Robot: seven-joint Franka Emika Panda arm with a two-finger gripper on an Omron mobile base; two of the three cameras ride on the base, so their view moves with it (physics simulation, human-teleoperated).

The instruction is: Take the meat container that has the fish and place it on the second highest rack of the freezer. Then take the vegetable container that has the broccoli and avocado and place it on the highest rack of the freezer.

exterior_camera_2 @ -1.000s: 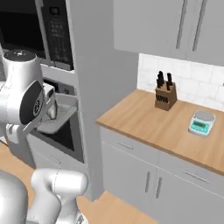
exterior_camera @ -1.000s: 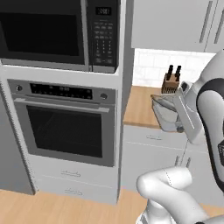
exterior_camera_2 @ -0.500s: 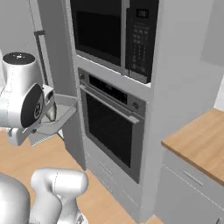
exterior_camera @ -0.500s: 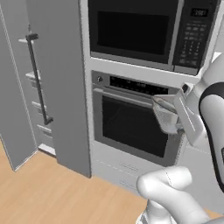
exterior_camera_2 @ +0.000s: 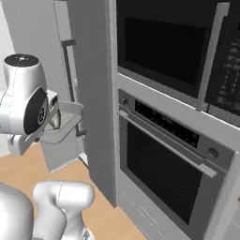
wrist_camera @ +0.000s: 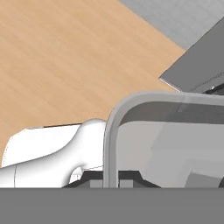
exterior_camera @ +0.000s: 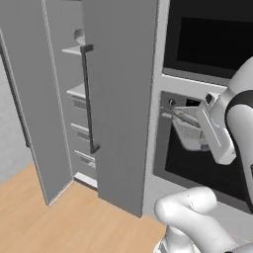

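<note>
My gripper (exterior_camera: 204, 109) is shut on the rim of the clear meat container (exterior_camera: 190, 129), held level in front of the oven. The thin silvery fish (exterior_camera: 184, 116) lies inside it. In the hand view the container's rim (wrist_camera: 112, 131) runs between my fingertips. The same container (exterior_camera_2: 65, 123) shows beside the arm in the right base view. To the left stands the grey freezer (exterior_camera: 118, 99), its door (exterior_camera: 27, 99) swung open. Inside are the highest rack (exterior_camera: 74, 50) and the second highest rack (exterior_camera: 76, 91), with grey drawers (exterior_camera: 81, 131) below. The vegetable container is out of view.
A black-glass wall oven (exterior_camera_2: 164, 173) with a bar handle sits to the right of the freezer, with a microwave (exterior_camera_2: 164, 47) above it. A long dark handle (exterior_camera: 88, 99) runs down the closed grey door. Wooden floor (exterior_camera: 59, 222) lies in front of the freezer.
The whole picture has swung left: the counter and knife block have gone and the open freezer has come into view. The container stays held in my gripper.
</note>
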